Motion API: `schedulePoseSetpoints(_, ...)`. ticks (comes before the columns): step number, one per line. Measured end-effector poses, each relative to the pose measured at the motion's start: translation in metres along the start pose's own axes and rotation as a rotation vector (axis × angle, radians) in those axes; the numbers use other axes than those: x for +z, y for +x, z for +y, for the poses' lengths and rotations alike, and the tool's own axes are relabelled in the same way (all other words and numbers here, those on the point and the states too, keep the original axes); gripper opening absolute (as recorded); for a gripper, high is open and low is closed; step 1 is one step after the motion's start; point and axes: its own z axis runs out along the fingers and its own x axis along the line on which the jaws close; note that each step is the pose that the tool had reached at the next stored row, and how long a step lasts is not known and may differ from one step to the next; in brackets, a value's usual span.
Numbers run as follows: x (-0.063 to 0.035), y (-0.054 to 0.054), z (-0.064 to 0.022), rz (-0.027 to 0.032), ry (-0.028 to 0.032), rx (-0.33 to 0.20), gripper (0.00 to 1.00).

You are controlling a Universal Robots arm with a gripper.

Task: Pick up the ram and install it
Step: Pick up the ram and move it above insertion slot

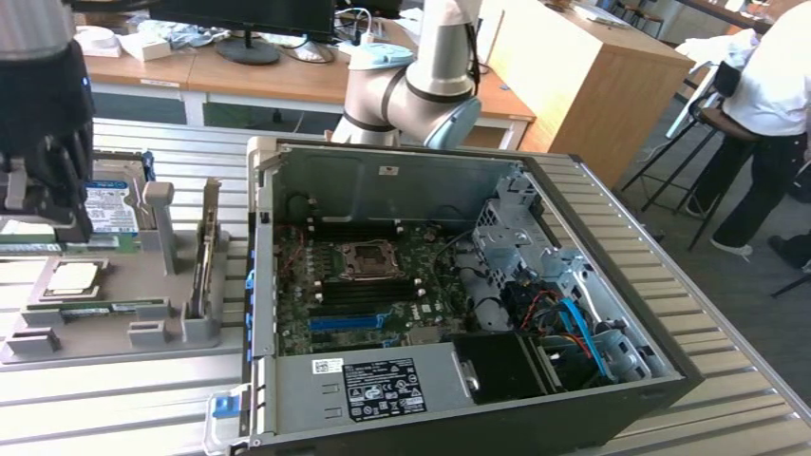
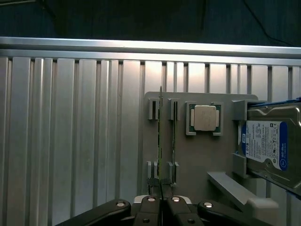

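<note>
A grey moulded tray (image 2: 197,160) lay below the tool on the slatted aluminium table (image 2: 70,141). It carried a second green memory stick (image 2: 174,141) just beside the fingers, then a square silver processor (image 2: 205,117) and a blue-labelled hard drive (image 2: 270,146). The open black computer case (image 1: 380,185) stood well apart. The black gripper (image 2: 161,202) was clamped narrow on the long, thin green circuit-board ram (image 2: 161,141). The ram was seen edge-on, and its long axis ran straight out from the fingertips, parallel to the second stick.

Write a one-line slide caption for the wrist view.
End effector shut on the ram, edge-on over a grey tray holding a processor chip and hard drive.
</note>
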Motion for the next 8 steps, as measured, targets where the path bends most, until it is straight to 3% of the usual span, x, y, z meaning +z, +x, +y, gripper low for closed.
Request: schedulePoseSetpoints(8, -0.0186, 0.0, 0.0006, 0.0, 0.0, 0.0, 0.11)
